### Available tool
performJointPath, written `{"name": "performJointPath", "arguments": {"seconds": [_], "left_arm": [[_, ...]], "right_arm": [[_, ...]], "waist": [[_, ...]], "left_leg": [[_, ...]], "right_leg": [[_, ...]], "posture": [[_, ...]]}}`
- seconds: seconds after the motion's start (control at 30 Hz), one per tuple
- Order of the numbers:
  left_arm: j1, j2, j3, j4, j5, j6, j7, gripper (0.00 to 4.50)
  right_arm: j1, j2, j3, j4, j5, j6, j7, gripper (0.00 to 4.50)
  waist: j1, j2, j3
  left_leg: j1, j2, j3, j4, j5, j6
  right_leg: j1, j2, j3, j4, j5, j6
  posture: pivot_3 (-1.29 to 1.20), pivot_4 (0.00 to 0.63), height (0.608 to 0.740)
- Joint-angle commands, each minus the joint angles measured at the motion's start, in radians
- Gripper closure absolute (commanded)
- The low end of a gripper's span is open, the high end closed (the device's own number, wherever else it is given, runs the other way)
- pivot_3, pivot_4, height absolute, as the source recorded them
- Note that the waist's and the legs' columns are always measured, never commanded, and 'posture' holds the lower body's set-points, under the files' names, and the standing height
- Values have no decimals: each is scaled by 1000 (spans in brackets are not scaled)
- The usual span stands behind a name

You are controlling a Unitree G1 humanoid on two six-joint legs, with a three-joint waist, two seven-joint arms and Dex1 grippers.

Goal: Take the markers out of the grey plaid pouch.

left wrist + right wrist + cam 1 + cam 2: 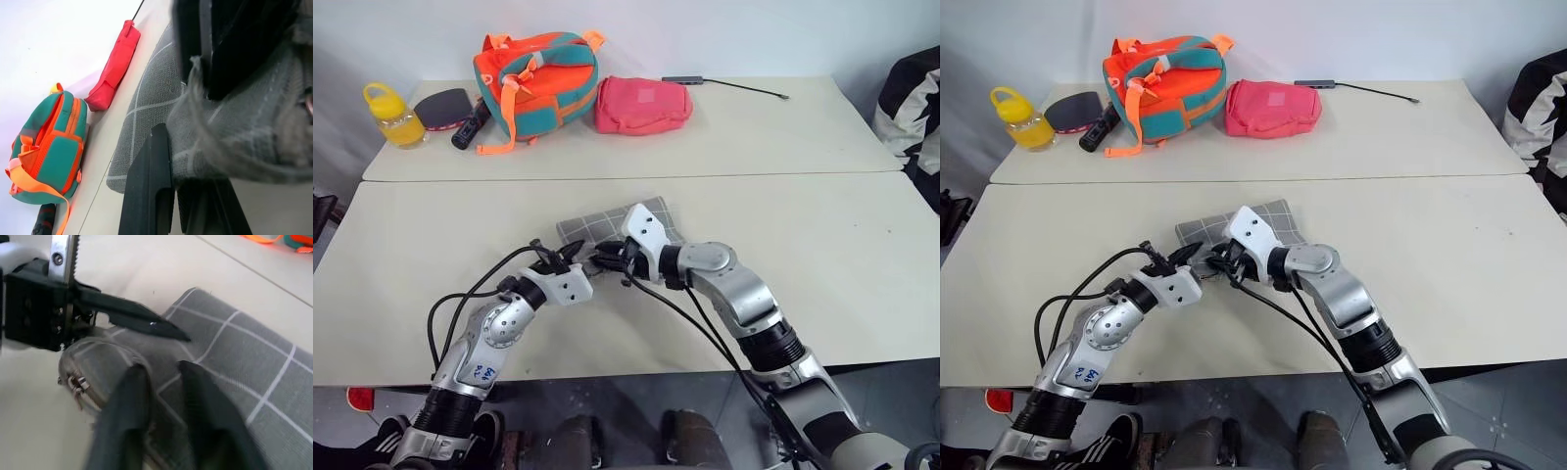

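Grey plaid pouch (607, 221) lay on the near counter (862, 284). My left pincer (576, 257) was clamped on its mouth edge; my right pincer (161, 382) was closing on fabric there. Step: opening. Next: spread the mouth, find markers.

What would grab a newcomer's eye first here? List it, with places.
Both grippers meet at the near end of the grey plaid pouch in the middle of the front table: the left gripper is shut on its edge, and the right gripper is closing on the fabric by the zipper. On the far table sits a bright orange-teal backpack, with a pink pouch beside it.
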Motion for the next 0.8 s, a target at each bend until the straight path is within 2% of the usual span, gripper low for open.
{"name": "performJointPath", "arguments": {"seconds": [0.03, 0.37, 0.57, 0.8], "left_arm": [[28, -15, -2, 5, -40, 18, -5, 4500], [74, 0, 128, -15, -318, 62, -106, 4500], [82, 20, 173, -13, -430, 67, -167, 4500], [103, 67, 208, 8, -465, 23, -190, 4500]], "right_arm": [[-5, 2, -29, -9, 13, -15, 1, 4454], [54, -110, -237, 3, 75, -71, -19, 4454], [55, -164, -298, 73, 59, -137, -28, 4454], [33, -256, -327, 220, 21, -242, -17, 4454]], "waist": [[0, 0, 0], [-1, 0, 0], [-5, 0, 0], [0, 0, 0]], "left_leg": [[0, 0, 0, 0, 0, 0], [-1, -1, 0, -1, 0, 0], [0, 1, 2, -1, 0, 0], [-1, 0, 3, -1, 0, 0]], "right_leg": [[0, 0, 0, 0, 0, 0], [0, -1, -1, -1, 0, 0], [-1, 0, -1, -1, 0, 0], [-1, -1, 0, -1, 0, 0]], "posture": [[0, 150, 740], [0, 150, 740], [0, 150, 740], [0, 150, 740]]}}
